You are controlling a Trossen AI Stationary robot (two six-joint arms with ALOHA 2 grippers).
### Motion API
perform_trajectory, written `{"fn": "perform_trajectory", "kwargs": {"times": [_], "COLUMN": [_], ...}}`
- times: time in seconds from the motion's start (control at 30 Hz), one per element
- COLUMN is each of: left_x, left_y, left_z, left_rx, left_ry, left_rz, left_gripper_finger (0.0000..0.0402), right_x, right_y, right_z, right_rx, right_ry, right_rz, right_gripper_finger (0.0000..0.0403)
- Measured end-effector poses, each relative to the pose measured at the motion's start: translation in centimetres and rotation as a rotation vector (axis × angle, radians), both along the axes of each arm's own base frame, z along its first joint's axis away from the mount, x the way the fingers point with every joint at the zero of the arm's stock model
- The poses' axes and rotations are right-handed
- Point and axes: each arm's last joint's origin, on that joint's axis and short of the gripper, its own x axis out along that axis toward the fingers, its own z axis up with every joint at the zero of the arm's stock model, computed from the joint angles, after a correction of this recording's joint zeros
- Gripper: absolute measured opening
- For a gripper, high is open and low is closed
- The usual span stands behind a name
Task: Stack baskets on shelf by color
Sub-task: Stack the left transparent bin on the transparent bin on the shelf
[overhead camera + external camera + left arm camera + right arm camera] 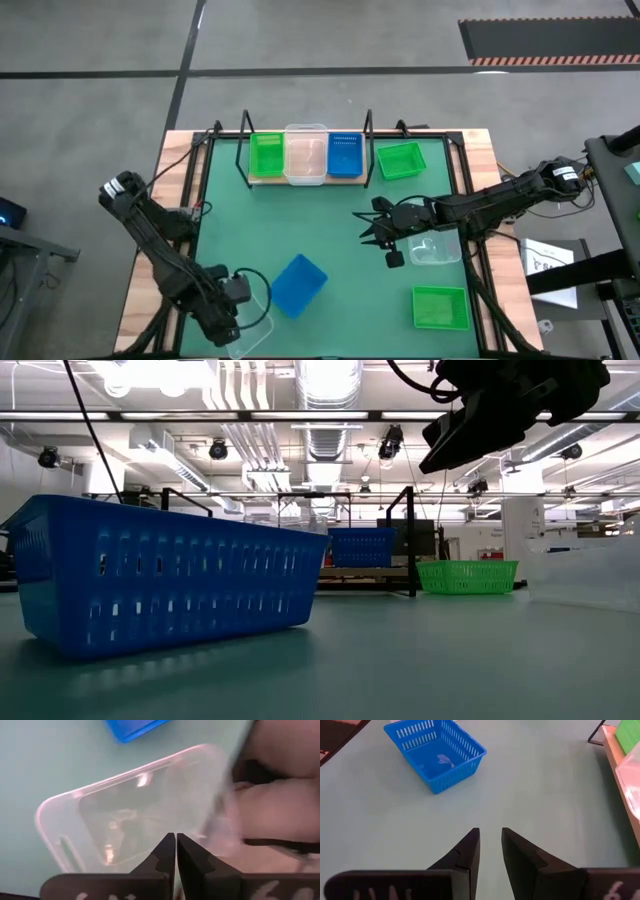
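On the shelf at the table's twelve o'clock edge sit a green, a clear and a blue basket. The right gripper reaches in from three o'clock, fingers parted and empty above the mat. The left gripper, at seven o'clock, hangs clenched over a clear basket.

I work in a lab hall: bare ceiling ducts and strip lights overhead, grey concrete floor with a hazard-striped mat beside my counter.
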Motion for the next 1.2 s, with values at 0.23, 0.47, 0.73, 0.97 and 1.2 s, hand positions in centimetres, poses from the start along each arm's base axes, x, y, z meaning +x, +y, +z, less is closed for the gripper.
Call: {"fn": "perform_trajectory", "kwargs": {"times": [0.23, 0.47, 0.73, 0.97, 1.2], "left_x": [-1.3, -1.6, -0.4, -0.4, -0.1], "left_y": [2.8, 5.5, 4.4, 4.5, 4.5], "left_z": [-6.9, -6.8, -5.0, -4.8, -4.8], "left_rx": [0.164, 0.117, -0.04, -0.034, 0.008], "left_ry": [0.226, 0.442, 0.227, 0.216, 0.161], "left_rz": [0.028, 0.028, -0.044, -0.031, 0.004], "left_gripper_finger": [0.0, 0.0, 0.0, 0.0, 0.0], "right_x": [0.0, 0.0, -0.1, 0.0, 0.0], "right_y": [0.0, 0.0, 0.0, 0.0, 0.0], "right_z": [0.0, 0.0, -0.1, 0.0, -0.1], "right_rx": [0.0, 0.025, 0.014, 0.011, 0.011], "right_ry": [-0.001, 0.01, 0.012, 0.007, 0.008], "right_rz": [0.0, -0.019, -0.011, -0.009, -0.009], "right_gripper_finger": [0.0073, 0.0073, 0.0073, 0.0073, 0.0073]}}
